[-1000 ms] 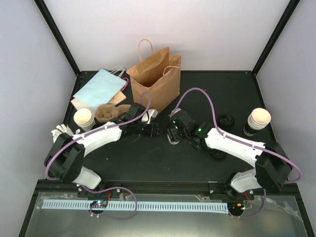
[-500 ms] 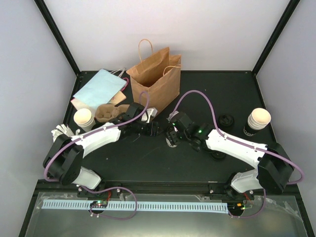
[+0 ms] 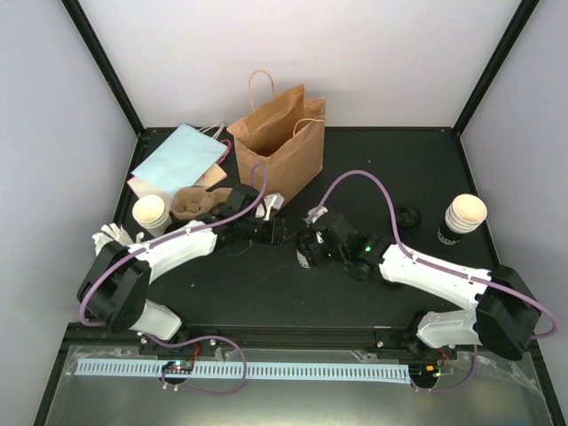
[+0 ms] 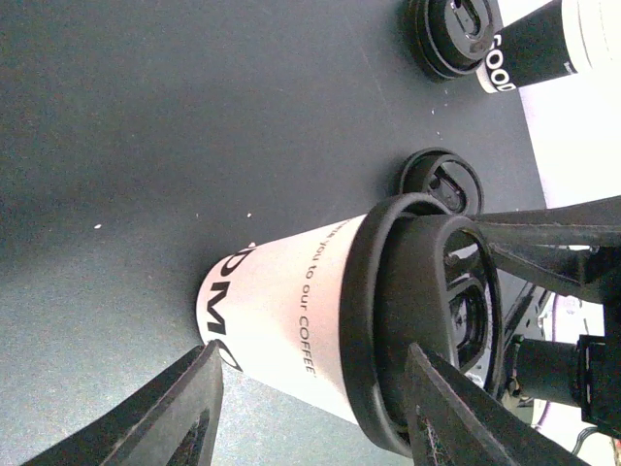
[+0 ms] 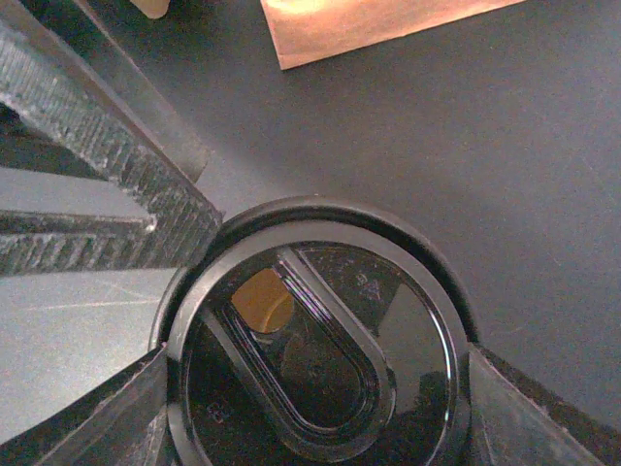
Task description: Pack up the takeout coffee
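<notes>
A white paper takeout coffee cup (image 4: 291, 320) with black lettering stands on the dark table between the two arms. A black lid (image 5: 320, 379) sits on its rim, slightly tilted in the left wrist view. My right gripper (image 5: 320, 388) comes from above and is shut on that lid, one finger against each side of the rim. It covers the cup in the top view (image 3: 311, 247). My left gripper (image 4: 310, 354) is turned on its side and open. Its tips are close beside the cup and nothing is between its fingers.
The brown paper bag (image 3: 280, 142) stands open behind the grippers. A pale-blue bag (image 3: 177, 155) and a tan cup carrier (image 3: 195, 202) lie at the left by a cup stack (image 3: 151, 213). A black cup stack (image 3: 463, 217) and loose lids (image 3: 406, 216) are at the right.
My right gripper has shifted a little to the left and toward the near edge, with the lid over the cup. The left arm has barely moved.
</notes>
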Motion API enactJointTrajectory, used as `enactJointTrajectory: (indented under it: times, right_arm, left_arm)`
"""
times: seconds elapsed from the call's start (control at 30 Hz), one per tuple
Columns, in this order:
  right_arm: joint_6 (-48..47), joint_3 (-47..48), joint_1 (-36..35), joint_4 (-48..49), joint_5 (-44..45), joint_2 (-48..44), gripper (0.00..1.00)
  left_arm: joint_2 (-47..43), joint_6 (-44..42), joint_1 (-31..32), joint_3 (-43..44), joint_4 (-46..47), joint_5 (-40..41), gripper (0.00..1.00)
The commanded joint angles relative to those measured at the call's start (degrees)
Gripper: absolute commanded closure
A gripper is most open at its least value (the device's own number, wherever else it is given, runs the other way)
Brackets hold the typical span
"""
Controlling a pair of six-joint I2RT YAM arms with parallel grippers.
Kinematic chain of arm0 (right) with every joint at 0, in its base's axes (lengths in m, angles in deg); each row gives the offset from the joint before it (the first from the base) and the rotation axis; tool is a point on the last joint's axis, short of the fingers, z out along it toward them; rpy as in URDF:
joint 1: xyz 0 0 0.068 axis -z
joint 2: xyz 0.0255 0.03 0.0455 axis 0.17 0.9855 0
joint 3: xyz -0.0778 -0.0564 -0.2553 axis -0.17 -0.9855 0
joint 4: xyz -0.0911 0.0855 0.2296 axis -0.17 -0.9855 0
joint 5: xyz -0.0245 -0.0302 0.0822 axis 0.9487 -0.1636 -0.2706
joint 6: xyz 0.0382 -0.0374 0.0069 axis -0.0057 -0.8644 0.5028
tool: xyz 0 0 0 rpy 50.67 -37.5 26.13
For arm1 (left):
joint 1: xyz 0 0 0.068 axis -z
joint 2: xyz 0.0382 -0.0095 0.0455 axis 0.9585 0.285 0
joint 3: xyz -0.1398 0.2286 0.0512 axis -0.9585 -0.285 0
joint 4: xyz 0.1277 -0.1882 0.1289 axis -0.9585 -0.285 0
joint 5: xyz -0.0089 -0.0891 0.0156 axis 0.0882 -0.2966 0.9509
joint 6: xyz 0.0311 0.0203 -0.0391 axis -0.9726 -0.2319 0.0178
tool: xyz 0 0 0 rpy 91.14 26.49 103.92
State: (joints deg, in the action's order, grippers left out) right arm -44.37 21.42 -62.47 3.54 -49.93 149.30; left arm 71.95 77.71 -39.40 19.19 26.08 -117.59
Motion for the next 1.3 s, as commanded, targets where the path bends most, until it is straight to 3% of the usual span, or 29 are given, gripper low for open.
enactJointTrajectory:
  times: [0.0, 0.33, 1.07, 1.27]
  right_arm:
    - [3.6, -4.5, -1.1, -4.7, -5.8, 3.4, 0.28]
    - [5.2, -8.3, -2.5, 0.9, -3.7, 3.7, 0.29]
    - [5.9, -8.6, -4.6, -0.6, -5.5, 4.7, 0.29]
    - [5.8, -8.0, -4.7, -1.9, -6.3, 5.5, 0.29]
  left_arm:
    - [0.3, 0.8, -0.5, -0.5, 2.5, -2.4, 0.47]
    - [-0.1, 0.7, -0.8, -0.6, 2.0, -2.6, 0.47]
    - [9.4, 1.6, -1.1, -1.0, -2.8, 0.5, 0.51]
    - [7.2, 2.8, -1.3, -1.6, -0.2, -1.0, 0.50]
